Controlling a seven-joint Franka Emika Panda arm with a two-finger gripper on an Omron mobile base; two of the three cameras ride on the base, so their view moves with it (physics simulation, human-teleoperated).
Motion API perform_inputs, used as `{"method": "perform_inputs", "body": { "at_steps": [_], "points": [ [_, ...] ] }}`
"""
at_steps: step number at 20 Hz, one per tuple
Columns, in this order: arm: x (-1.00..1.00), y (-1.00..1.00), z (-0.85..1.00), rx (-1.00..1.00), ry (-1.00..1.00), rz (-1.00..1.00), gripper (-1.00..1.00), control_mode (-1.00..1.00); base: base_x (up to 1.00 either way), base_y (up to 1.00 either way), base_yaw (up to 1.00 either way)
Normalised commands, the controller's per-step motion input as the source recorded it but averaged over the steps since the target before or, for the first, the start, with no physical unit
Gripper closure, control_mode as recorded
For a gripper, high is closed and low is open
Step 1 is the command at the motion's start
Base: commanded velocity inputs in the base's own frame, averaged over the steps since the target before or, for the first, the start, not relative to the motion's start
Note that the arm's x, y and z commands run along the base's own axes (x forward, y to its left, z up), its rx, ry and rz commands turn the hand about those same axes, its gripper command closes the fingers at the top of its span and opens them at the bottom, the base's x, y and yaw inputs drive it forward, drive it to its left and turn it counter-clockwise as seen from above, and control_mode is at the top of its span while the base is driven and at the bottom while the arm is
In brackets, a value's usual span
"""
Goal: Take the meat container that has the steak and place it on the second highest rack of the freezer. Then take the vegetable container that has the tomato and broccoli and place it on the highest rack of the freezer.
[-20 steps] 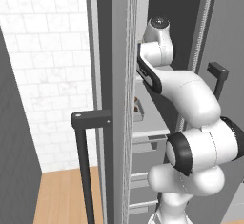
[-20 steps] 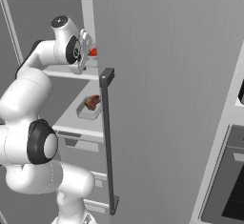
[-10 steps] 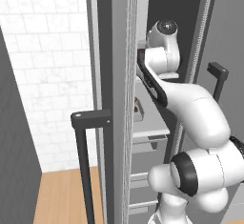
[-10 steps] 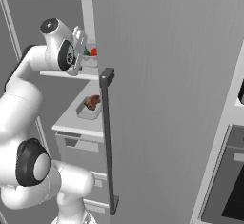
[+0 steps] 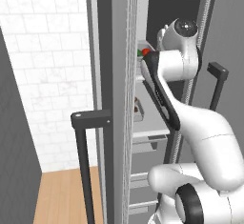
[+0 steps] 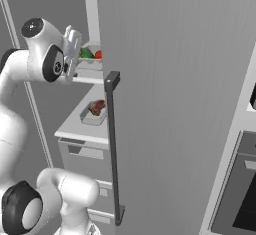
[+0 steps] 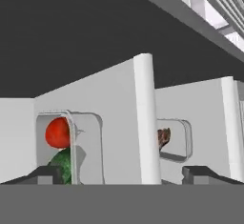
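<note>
vegetable container on the top shelf, meat container on the shelf below, hand clear of both

seen from the right base camera, going left to right: the gripper point(image 6: 74, 43) sits at the left edge of the open freezer point(image 6: 180, 79), fingers spread wide apart and holding nothing, just beside the highest rack point(image 6: 86, 77); on that rack stands the vegetable container point(image 6: 90, 55) with the broccoli point(image 6: 86, 53) to the left of the tomato point(image 6: 98, 55); one level down, on the second highest rack point(image 6: 82, 126), lies the meat container point(image 6: 94, 114) with the steak point(image 6: 97, 107) inside; to the right hangs the door's black handle point(image 6: 114, 149). in the rolled hand view the tomato point(image 7: 58, 132) and broccoli point(image 7: 63, 167) show at left, the steak point(image 7: 163, 137) further right, and both finger tips point(image 7: 43, 174) stand far apart at the bottom.
</note>
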Motion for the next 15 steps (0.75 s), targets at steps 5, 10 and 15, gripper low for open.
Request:
{"method": "perform_inputs", "body": {
  "at_steps": [5, 10, 15],
  "points": [
    [-1.00, -0.07, 0.04, 0.00, -0.01, 0.00, -1.00, -1.00, 0.00, 0.00, 0.00],
    [-1.00, -0.10, 0.00, 0.00, 0.00, 0.00, -1.00, -1.00, 0.00, 0.00, 0.00],
    [-0.83, 0.00, -0.02, 0.00, 0.00, 0.00, -1.00, -1.00, 0.00, 0.00, 0.00]
  ]
}}
